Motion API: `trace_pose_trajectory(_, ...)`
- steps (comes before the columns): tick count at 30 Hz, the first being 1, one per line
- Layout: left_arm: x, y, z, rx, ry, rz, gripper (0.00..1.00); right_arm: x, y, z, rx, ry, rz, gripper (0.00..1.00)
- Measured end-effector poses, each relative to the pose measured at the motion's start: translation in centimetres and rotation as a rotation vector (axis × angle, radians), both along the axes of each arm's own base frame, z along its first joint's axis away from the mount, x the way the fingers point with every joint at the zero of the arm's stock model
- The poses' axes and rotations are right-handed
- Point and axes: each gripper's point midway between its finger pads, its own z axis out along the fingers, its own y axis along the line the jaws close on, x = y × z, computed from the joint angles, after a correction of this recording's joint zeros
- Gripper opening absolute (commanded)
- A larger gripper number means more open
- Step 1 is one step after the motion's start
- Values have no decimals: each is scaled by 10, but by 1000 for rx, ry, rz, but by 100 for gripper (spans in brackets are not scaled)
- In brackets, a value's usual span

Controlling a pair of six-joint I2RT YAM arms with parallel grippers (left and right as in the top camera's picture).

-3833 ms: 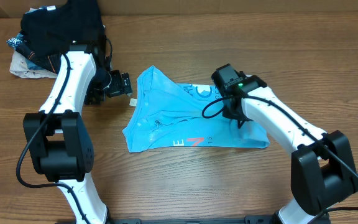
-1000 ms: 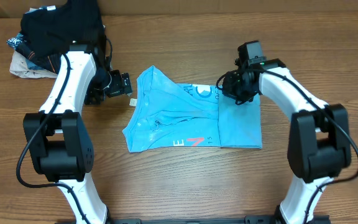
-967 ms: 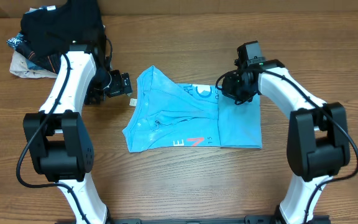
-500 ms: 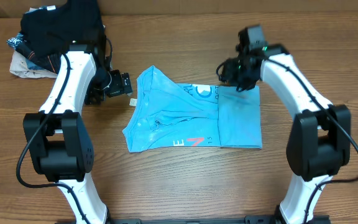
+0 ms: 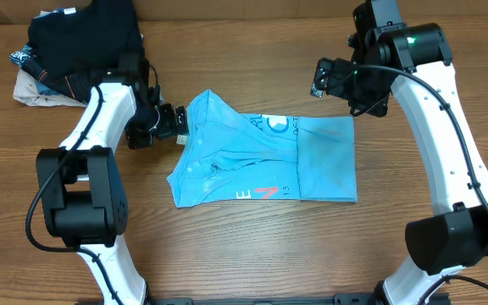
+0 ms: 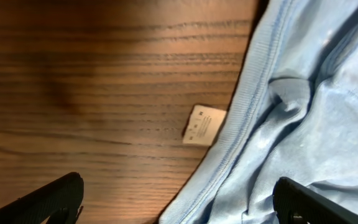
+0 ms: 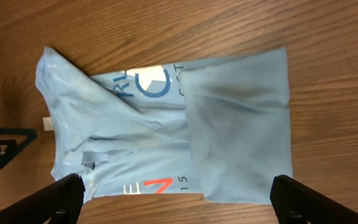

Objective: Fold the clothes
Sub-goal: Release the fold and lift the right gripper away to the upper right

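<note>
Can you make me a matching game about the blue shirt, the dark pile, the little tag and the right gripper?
Things:
1. shirt
2. dark pile
3. tag
4. right gripper

Places or states:
A. far back on the left
B. raised high, jaws open
C. in the middle, right side folded over
D. white, at the shirt's left edge

Pairs: 1-C, 2-A, 3-D, 4-B

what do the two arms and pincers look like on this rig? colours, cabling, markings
The left arm and right arm have white link shells, bulky black joint housings, and black cables looping outside the links. A green light glows near the right wrist. The left pincer and right pincer are black with tapered fingers. No markings are legible.
</note>
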Motion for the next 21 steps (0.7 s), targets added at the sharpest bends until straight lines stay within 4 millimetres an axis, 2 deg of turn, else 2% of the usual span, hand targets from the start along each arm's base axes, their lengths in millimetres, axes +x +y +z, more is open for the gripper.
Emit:
trace_pose_trajectory(6, 5, -10, 2, -56, -30, -41, 100, 3, -1, 1, 3, -13, -3, 100)
trace_pose_trajectory(9, 6, -12, 3, -68, -39, -54, 100, 4, -12, 5, -2, -23, -29, 100)
trace_pose_trajectory(11, 7, -13, 3, -74, -42, -57, 100, 5, -28, 9, -7, -32, -63, 100)
trace_pose_trajectory(14, 7, -15, -1, -84, -38, -71, 100, 2, -65, 15, -14, -31, -137, 100)
trace_pose_trajectory(18, 6, -20, -17, -113, -12, -89, 100, -6, -115, 17, -26, -9, -227, 100)
trace_pose_trajectory(21, 9, -24, -21, -140, -20, -102, 100, -10, -140, 16, -31, 1, -272, 100)
